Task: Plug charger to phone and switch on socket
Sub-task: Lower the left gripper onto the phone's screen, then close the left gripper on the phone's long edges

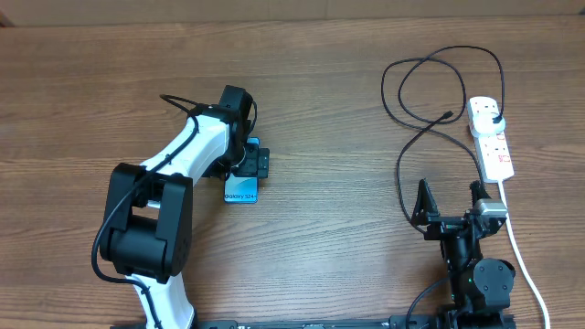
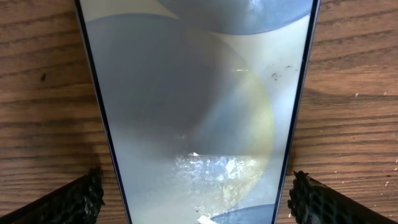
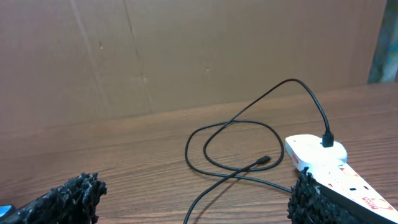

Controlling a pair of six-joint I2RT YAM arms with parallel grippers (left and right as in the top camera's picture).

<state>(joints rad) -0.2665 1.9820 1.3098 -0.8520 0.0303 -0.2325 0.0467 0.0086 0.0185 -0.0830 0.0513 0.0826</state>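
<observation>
The phone (image 1: 241, 191), its blue screen up, lies flat on the wood left of centre. It fills the left wrist view (image 2: 196, 93). My left gripper (image 1: 249, 163) is open over its middle, one finger on each side, apart from its edges (image 2: 196, 194). The charger's black cable (image 1: 430, 91) lies in loops at the right. Its small connector (image 1: 447, 115) lies loose on the table and also shows in the right wrist view (image 3: 264, 160). Its plug (image 1: 494, 118) sits in the white socket strip (image 1: 494, 146). My right gripper (image 1: 452, 206) is open and empty, near the front edge (image 3: 196, 193).
The strip's thick white cord (image 1: 523, 256) runs down past my right arm to the front edge. A brown board wall (image 3: 186, 56) stands behind the table. Bare wood lies between the phone and the cable loops.
</observation>
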